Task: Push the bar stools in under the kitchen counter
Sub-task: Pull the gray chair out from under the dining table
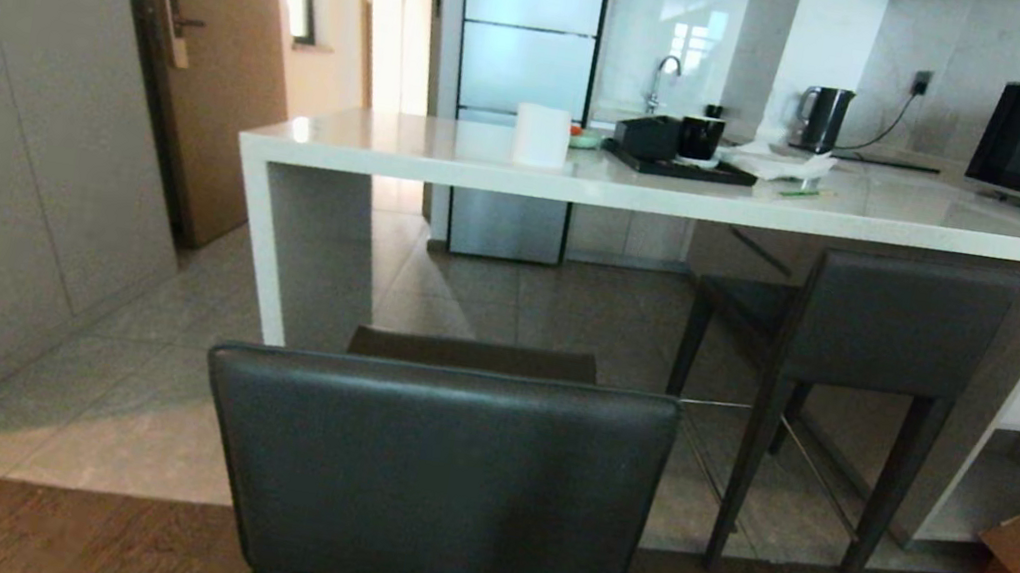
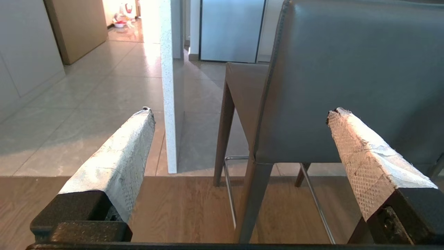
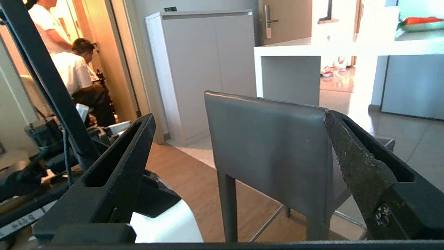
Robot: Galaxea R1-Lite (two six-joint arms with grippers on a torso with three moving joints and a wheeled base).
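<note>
near bar stool point(image 1: 432, 472) at bottom centre, pulled out from the kitchen counter point(image 1: 586, 182); second stool point(image 1: 868, 325) at right centre, seat under the counter. left gripper point(image 2: 239, 114) and right gripper point(image 3: 239, 119): fingers apart, empty, each facing the near stool's backrest.

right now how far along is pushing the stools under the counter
Done: the far stool on the right has its seat under the kitchen counter. In hand: the near stool stands out on the wood floor; the right tool is open behind its backrest, not touching. Left: push it in. The left tool is open, idle.
</note>
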